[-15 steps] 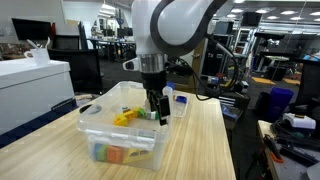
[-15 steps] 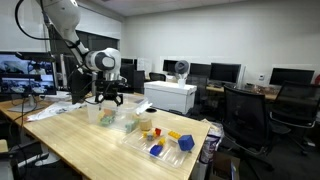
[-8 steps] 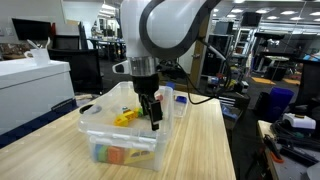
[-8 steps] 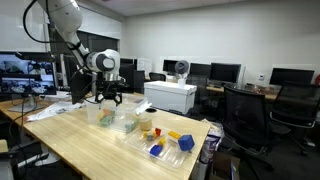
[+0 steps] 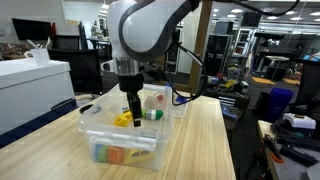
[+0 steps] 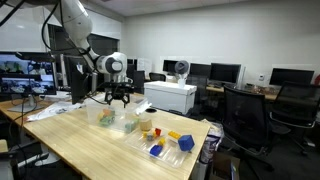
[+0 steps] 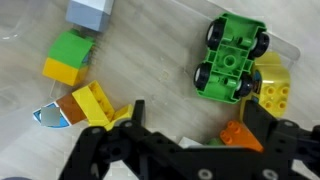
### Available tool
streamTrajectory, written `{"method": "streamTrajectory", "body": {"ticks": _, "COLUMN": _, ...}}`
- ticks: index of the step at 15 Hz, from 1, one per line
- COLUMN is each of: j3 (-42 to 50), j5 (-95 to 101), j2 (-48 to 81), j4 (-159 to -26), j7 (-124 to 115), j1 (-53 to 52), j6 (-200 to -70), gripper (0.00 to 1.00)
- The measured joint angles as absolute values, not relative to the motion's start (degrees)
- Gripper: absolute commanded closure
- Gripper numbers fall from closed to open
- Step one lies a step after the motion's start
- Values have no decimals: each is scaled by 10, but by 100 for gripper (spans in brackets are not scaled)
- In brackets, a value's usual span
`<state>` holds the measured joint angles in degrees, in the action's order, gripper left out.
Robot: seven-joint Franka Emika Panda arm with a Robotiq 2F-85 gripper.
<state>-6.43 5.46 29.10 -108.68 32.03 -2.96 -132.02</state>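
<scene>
My gripper point(image 7: 200, 115) is open and empty, pointing down into a clear plastic bin point(image 5: 98, 126). In the wrist view a green toy car point(image 7: 232, 55) lies wheels up just ahead of the jaws. A yellow brick point(image 7: 272, 85) and an orange brick point(image 7: 240, 135) lie by the right finger. A yellow brick point(image 7: 95, 105) lies by the left finger. A green-and-yellow brick point(image 7: 68, 55) and a grey brick point(image 7: 90, 12) lie farther off. In both exterior views the gripper point(image 5: 133, 108) point(image 6: 120, 97) hangs low over the bin, above a yellow brick point(image 5: 123, 119).
The bin's near compartment holds several coloured bricks point(image 5: 110, 153). It stands on a wooden table point(image 5: 205, 140). In an exterior view a clear tray point(image 6: 165, 150) holds yellow and blue bricks. A white box point(image 6: 170, 96), monitors and office chairs point(image 6: 245, 115) surround the table.
The arm has swung across the bin, carrying the open gripper sideways from over the green toy toward the yellow brick. Nothing was picked up.
</scene>
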Motion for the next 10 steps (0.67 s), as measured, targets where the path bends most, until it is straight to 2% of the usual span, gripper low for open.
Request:
{"method": "streamTrajectory", "body": {"ticks": 3, "j3": -45, "j5": 82, "j2": 348, "j4": -1023, "j7": 320, "j1": -25, "j6": -1323, "gripper": 0}}
{"method": "streamTrajectory", "body": {"ticks": 10, "j3": -31, "j5": 145, "j2": 401, "j4": -976, "j7": 324, "j1": -22, "j6": -1362, "gripper": 0}}
